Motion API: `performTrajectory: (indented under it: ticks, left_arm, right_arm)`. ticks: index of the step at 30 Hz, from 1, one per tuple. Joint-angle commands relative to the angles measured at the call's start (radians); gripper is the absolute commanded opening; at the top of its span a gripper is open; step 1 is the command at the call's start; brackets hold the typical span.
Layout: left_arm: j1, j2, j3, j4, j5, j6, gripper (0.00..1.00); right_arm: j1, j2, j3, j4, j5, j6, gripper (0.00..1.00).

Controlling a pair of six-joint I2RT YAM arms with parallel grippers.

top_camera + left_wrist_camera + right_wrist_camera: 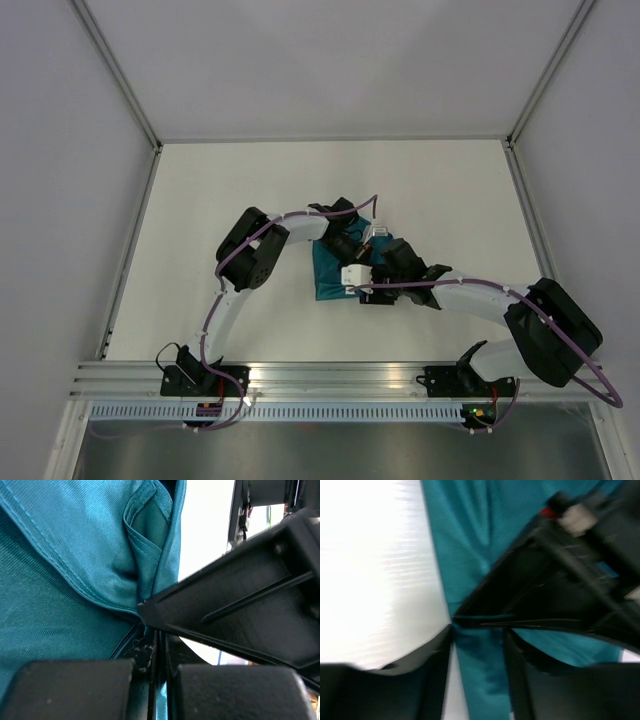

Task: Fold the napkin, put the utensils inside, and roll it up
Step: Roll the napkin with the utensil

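The teal napkin lies bunched on the white table between both arms, mostly covered by them. My left gripper is shut on the napkin; in the left wrist view a sliver of napkin is pinched between its closed fingers. My right gripper meets it from the right. In the blurred right wrist view its jaws stand apart, straddling a strip of the napkin at its edge, tips close to the left gripper's tips. The utensils are out of view.
The white table is walled by pale panels at back and sides. A metal rail with the arm bases runs along the near edge. The right finger crosses close over the left wrist view.
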Motion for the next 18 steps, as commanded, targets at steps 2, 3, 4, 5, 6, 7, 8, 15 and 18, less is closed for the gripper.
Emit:
performTrajectory:
  ticks: [2, 3, 4, 5, 6, 7, 8, 15, 18]
  left_arm:
    - [0.009, 0.054, -0.017, -0.044, -0.121, 0.016, 0.12]
    - [0.010, 0.048, -0.016, -0.044, -0.118, 0.016, 0.18]
    - [0.012, 0.040, -0.017, -0.043, -0.118, 0.018, 0.22]
    - [0.013, 0.019, -0.017, -0.035, -0.118, 0.020, 0.27]
    - [0.015, 0.005, -0.020, -0.018, -0.121, 0.017, 0.29]
    - [0.016, -0.011, -0.022, -0.003, -0.122, 0.013, 0.31]
    - [0.019, -0.043, -0.023, 0.012, -0.124, 0.000, 0.33]
    - [0.033, -0.171, -0.036, 0.133, -0.130, -0.063, 0.50]
    - [0.044, -0.211, -0.048, 0.181, -0.157, -0.103, 0.47]
  right_arm:
    - [0.004, 0.037, -0.004, -0.001, 0.040, -0.019, 0.38]
    - [0.004, 0.042, -0.002, -0.010, 0.041, -0.022, 0.31]
    - [0.004, 0.053, 0.005, -0.019, 0.041, -0.025, 0.29]
    - [0.006, 0.057, 0.010, -0.027, 0.040, -0.027, 0.27]
    - [0.004, 0.062, 0.013, -0.045, 0.032, -0.028, 0.25]
    - [0.006, 0.067, 0.021, -0.056, 0.029, -0.033, 0.24]
    - [0.004, 0.070, 0.027, -0.070, 0.023, -0.036, 0.24]
    - [-0.007, 0.105, 0.076, -0.169, -0.041, -0.047, 0.20]
    - [-0.016, 0.142, 0.122, -0.230, -0.083, -0.060, 0.19]
